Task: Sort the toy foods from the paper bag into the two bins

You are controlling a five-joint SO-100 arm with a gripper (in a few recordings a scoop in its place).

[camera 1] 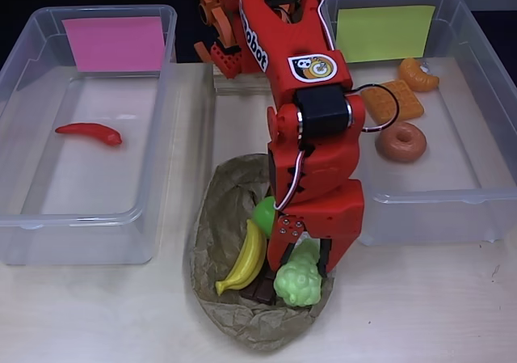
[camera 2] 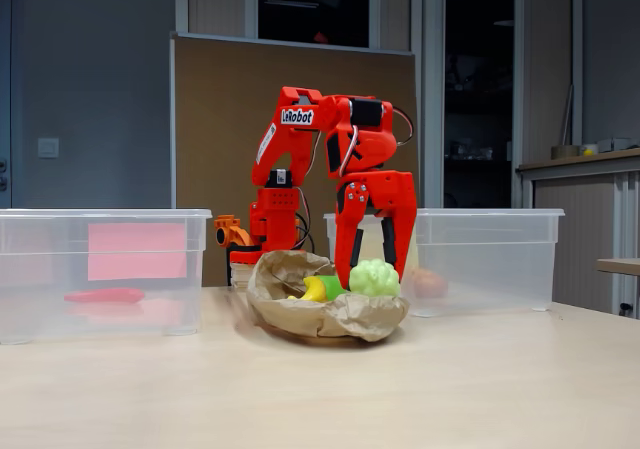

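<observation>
The crumpled brown paper bag (camera 1: 218, 217) (camera 2: 340, 319) lies in the middle of the table. In it are a yellow banana (camera 1: 245, 262) (camera 2: 313, 289), a green apple (camera 1: 262, 215), a dark chocolate bar (camera 1: 262, 289) and a light green broccoli or cauliflower. My red gripper (camera 1: 300, 266) (camera 2: 372, 274) reaches down into the bag, its fingers closed on either side of the light green vegetable. The pink-labelled bin (camera 1: 81, 242) (camera 2: 100, 259) holds a red chili (camera 1: 90, 132). The yellow-green-labelled bin (camera 1: 485, 80) (camera 2: 490, 259) holds a donut (camera 1: 401, 142), a waffle (camera 1: 393, 100) and a croissant (camera 1: 418, 74).
The arm's red base (camera 1: 222, 31) stands between the two bins at the back. Bare wooden tabletop (camera 1: 420, 306) runs along the front, on both sides of the bag. The bins' walls rise close to the bag on either side.
</observation>
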